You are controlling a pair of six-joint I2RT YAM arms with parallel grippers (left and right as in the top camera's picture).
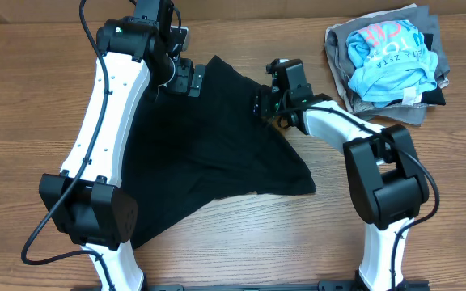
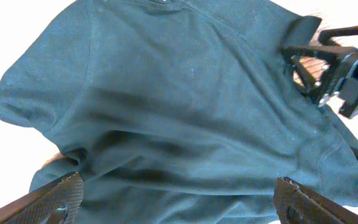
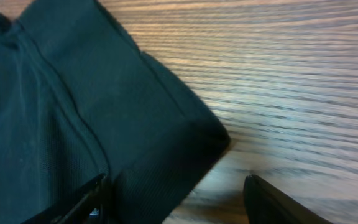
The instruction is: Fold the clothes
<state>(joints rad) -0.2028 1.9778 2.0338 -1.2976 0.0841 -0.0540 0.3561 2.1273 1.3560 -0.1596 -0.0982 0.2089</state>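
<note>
The black shirt [image 1: 209,145] lies spread and rumpled on the wooden table [image 1: 241,250], with a loose flap pointing to the front right. My left gripper [image 1: 188,79] hovers at the shirt's far left edge. In the left wrist view its fingers [image 2: 179,199] are wide open over the fabric [image 2: 179,93] and hold nothing. My right gripper [image 1: 262,103] sits at the shirt's far right edge. In the right wrist view its fingers [image 3: 176,199] are open and straddle a hemmed corner of the shirt [image 3: 55,112], one finger over cloth, the other over bare wood. No white tag shows on the black shirt.
A pile of other clothes sits at the far right: a light blue shirt with pink lettering [image 1: 388,52] on top of grey and tan folded garments [image 1: 429,26]. Bare wood [image 3: 291,93] lies right of the shirt. The right gripper also shows in the left wrist view [image 2: 337,65].
</note>
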